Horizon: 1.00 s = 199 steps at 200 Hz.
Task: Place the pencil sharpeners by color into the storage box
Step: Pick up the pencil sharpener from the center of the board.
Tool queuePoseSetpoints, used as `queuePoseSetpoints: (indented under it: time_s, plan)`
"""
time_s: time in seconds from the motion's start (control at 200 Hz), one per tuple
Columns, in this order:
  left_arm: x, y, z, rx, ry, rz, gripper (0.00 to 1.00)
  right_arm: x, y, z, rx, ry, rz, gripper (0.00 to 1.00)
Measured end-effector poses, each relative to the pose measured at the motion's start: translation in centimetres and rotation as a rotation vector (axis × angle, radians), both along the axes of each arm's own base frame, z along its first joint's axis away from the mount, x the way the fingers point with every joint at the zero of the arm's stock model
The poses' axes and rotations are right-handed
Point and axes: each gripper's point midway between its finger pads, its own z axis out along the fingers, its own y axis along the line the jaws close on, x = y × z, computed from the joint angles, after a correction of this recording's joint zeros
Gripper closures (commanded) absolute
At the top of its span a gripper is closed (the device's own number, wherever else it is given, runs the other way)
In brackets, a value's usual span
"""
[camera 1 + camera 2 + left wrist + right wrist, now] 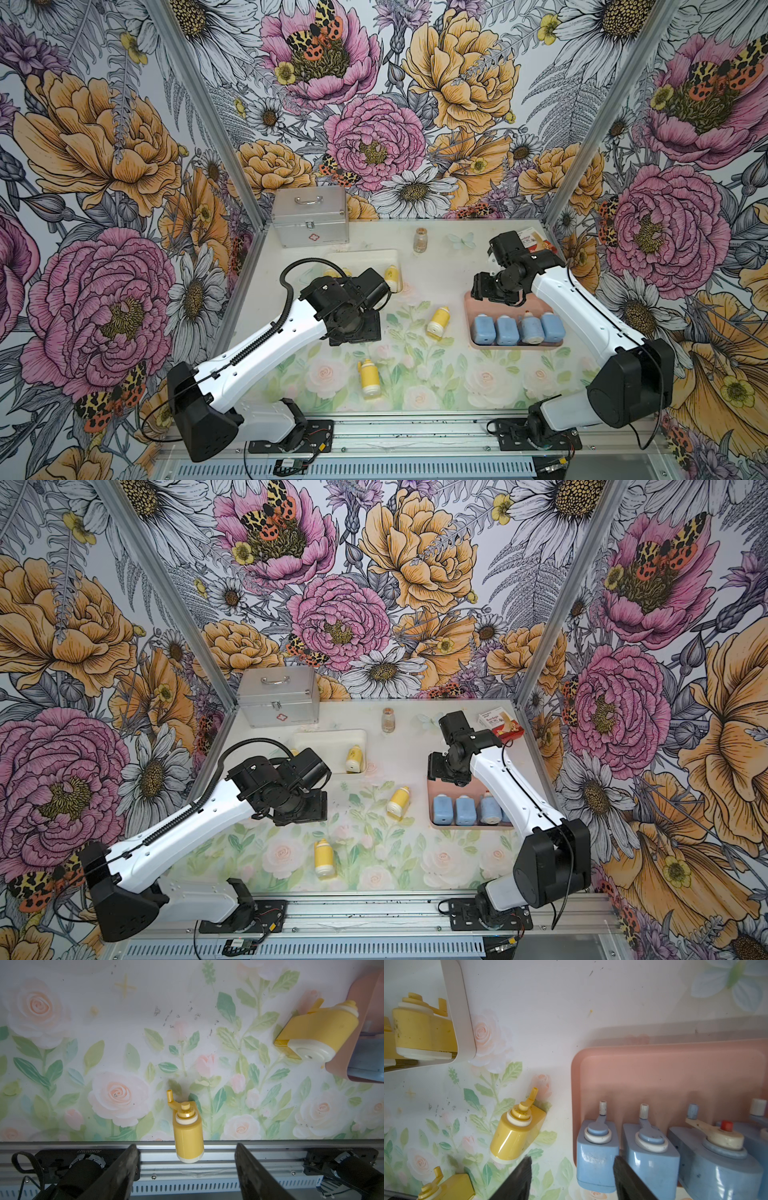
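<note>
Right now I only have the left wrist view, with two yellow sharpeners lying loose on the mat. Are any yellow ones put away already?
Observer: Yes. In a top view, a white tray holds a yellow sharpener, with more partly hidden.
Operator: And the other colour?
Observer: Four blue sharpeners sit in a row in the pink tray.
Operator: Is anything being carried over there?
Observer: No. The right gripper is open and empty, near that tray's edge.
</note>
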Motion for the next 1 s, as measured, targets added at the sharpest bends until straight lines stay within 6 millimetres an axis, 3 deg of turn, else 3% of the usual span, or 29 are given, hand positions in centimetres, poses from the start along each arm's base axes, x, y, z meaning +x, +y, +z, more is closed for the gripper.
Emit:
queuePoseSetpoints:
  time_s: [0.345,0.996]
  plan:
    - [-3.6,-2.0,-1.9,0.027,0.048,-0.033,0.24,0.4,0.9,0.6,0.006,-0.019,0.022,0.36]
    - [-5.2,-4.2,-5.8,0.095,0.128,-0.066,0.23,0.4,1.0,0.6,0.006,-0.019,0.026,0.36]
